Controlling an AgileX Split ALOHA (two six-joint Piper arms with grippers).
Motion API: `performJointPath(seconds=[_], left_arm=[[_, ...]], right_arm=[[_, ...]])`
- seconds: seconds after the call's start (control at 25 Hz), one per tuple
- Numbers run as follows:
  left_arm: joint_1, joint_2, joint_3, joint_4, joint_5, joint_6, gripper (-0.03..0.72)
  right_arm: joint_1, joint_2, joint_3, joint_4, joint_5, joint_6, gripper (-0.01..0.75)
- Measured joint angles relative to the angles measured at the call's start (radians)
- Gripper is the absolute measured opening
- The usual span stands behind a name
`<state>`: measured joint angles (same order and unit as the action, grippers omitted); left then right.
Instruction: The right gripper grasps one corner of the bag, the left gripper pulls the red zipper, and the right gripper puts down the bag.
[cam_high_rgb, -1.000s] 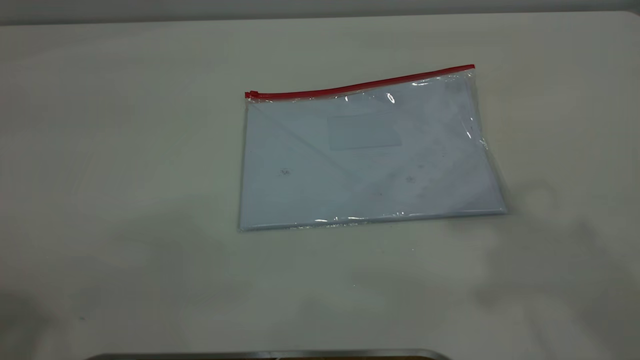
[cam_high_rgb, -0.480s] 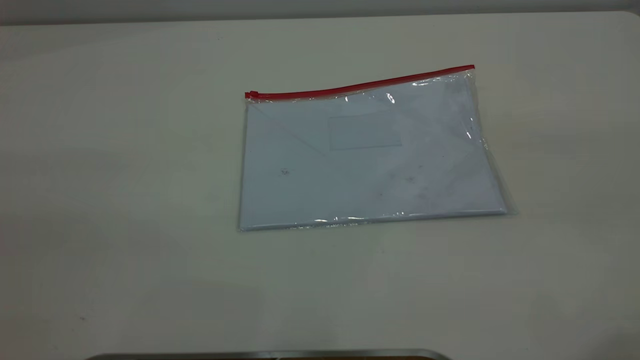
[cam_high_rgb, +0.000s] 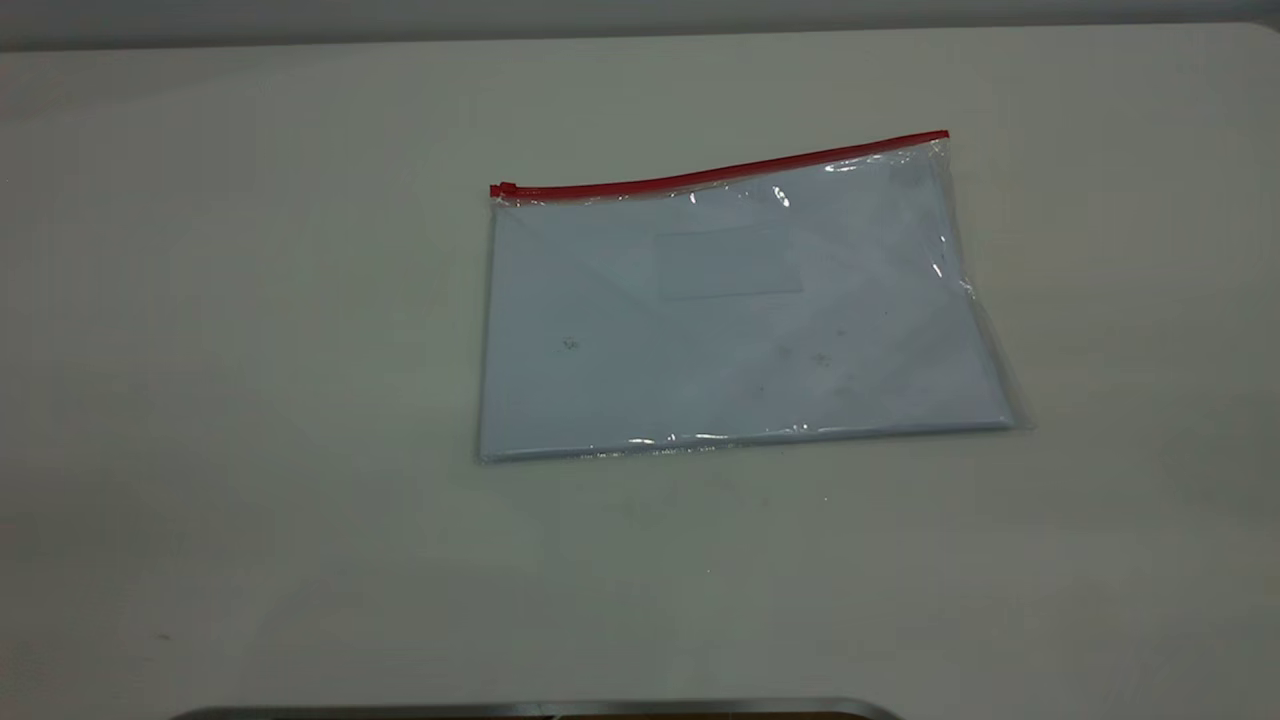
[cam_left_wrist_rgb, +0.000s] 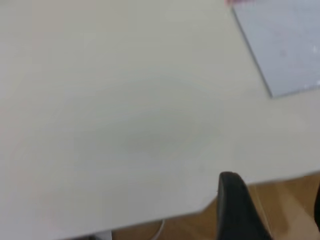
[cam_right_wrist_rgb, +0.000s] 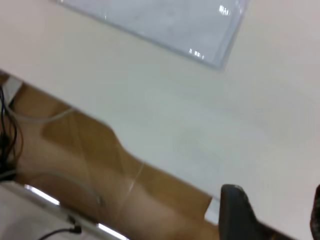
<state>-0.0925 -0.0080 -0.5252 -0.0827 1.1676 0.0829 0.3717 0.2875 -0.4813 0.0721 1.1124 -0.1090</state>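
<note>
The clear bag (cam_high_rgb: 735, 310) lies flat on the white table (cam_high_rgb: 250, 350), white paper inside. The red zipper (cam_high_rgb: 720, 175) runs along its far long edge, with the slider tab (cam_high_rgb: 505, 188) at the left end. The red-edged corners are at the far left and the far right (cam_high_rgb: 940, 135). Neither gripper shows in the exterior view. The left gripper (cam_left_wrist_rgb: 274, 205) is open and empty over the table's edge, well away from the bag (cam_left_wrist_rgb: 285, 45). The right gripper (cam_right_wrist_rgb: 275, 212) is open and empty near the table's edge, far from the bag (cam_right_wrist_rgb: 165, 20).
A metal bar (cam_high_rgb: 540, 710) runs along the bottom of the exterior view. The wrist views show the table's edge with wooden floor (cam_right_wrist_rgb: 75, 165) beyond it, and cables (cam_right_wrist_rgb: 7, 125) on the floor.
The dark shadows over the front of the table have faded away. The bag has not moved.
</note>
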Motion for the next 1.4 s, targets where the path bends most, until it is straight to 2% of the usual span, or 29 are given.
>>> performJointPath(seconds=[0.32,0.44,0.56,0.68,1.4], left_arm=[[0.0,-0.012,0.0,0.0,0.0,0.0,0.44],[0.015,-0.012,0.0,0.0,0.0,0.001,0.44],[0.063,-0.013,0.0,-0.001,0.0,0.001,0.44],[0.103,-0.013,0.0,-0.001,0.0,0.001,0.44],[0.109,-0.013,0.0,-0.001,0.0,0.001,0.44]], right_arm=[[-0.009,-0.084,0.001,0.002,0.002,0.0,0.395],[-0.118,-0.135,0.001,0.011,0.004,0.0,0.395],[-0.246,-0.235,0.001,0.014,0.005,0.0,0.395],[-0.312,-0.303,0.001,0.018,0.014,0.0,0.395],[-0.324,-0.303,0.001,0.026,0.016,0.0,0.395]])
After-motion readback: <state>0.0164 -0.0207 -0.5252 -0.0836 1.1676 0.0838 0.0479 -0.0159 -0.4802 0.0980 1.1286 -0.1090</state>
